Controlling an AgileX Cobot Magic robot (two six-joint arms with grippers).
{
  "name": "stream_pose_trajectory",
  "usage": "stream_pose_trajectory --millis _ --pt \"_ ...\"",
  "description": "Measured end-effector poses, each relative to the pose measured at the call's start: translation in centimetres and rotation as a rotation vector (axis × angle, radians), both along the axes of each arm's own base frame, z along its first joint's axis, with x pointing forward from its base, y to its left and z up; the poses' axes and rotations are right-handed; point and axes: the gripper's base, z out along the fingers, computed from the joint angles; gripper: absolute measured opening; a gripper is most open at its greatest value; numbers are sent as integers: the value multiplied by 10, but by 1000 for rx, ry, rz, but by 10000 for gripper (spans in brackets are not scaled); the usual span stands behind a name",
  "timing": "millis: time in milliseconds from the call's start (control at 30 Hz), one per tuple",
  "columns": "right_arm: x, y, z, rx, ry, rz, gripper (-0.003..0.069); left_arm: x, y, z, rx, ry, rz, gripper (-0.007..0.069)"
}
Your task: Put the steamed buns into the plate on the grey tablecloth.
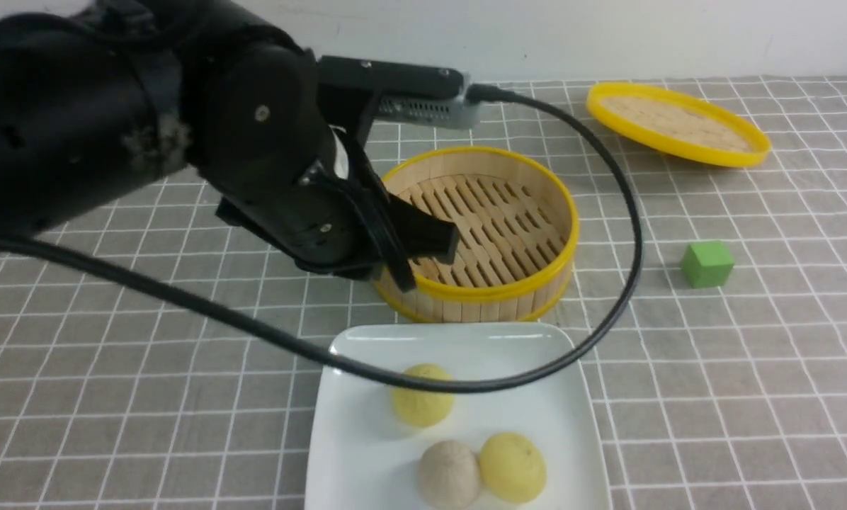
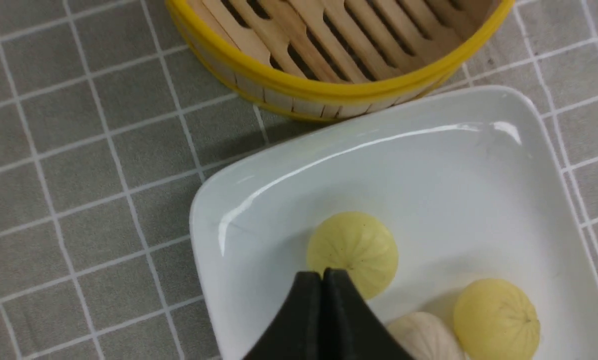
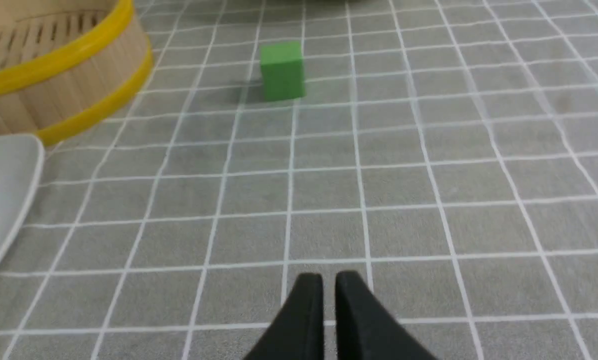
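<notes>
Front camera high, forward-facing; wrist cameras close; steamer (image 1: pixel 480 308), plate (image 1: pixel 353 439) in all three.

The left arm (image 1: pixel 112 120) is clad in a glossy black casing of bulky, rounded shape. Small silver screws (image 1: pixel 262 112) are set into its wrist shell, and a black strap (image 1: pixel 156 78) with a frayed grey patch is wrapped round it. A black bar with a silver, vented camera housing (image 1: pixel 427 110) is mounted on the wrist, and a thick black cable (image 1: pixel 629 234) is plugged into it. The left end effector (image 2: pixel 323 274) and the right end effector (image 3: pixel 329 277) are each formed of two matte black fingers (image 3: pixel 369 325) tapered to blunt tips.
</notes>
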Motion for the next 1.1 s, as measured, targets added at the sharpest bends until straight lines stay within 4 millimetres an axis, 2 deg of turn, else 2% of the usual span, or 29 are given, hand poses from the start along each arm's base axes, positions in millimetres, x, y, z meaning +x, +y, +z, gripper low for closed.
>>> stream_pose_trajectory --millis 67,167,233,267,333,433,467,533,567,667,833,967,1100 --pt "0 0 0 -6 -2 -1 62 -9 10 13 8 -26 6 2" --pt "0 -1 0 -28 -7 -5 68 -40 47 46 75 -81 46 2" --pt "0 -1 0 -33 -7 -7 73 -58 68 62 104 -112 76 2" --pt "0 -1 0 -34 -7 -7 74 -60 71 63 112 -114 82 2" --pt "0 -2 0 -35 -7 -9 78 -86 98 84 81 -188 113 2" --pt "0 -2 0 -35 -7 -13 83 -118 125 90 10 -245 137 2" --pt "0 -2 0 -35 -7 -13 84 -123 128 90 -2 -254 141 2" --pt "0 -2 0 -35 -7 -13 90 -146 146 75 -38 -261 149 2" --pt "0 -2 0 -35 -7 -13 90 -146 147 71 -37 -255 146 2" --pt "0 -2 0 -35 -7 -13 95 -164 158 33 -91 -298 116 2" --pt "0 -2 0 -35 -7 -13 100 -166 154 -4 -242 -352 126 2" --pt "0 -2 0 -35 -7 -13 106 -161 146 -20 -322 -361 133 3" --pt "0 -2 0 -36 -7 -13 111 -160 145 -36 -305 -331 139 10"
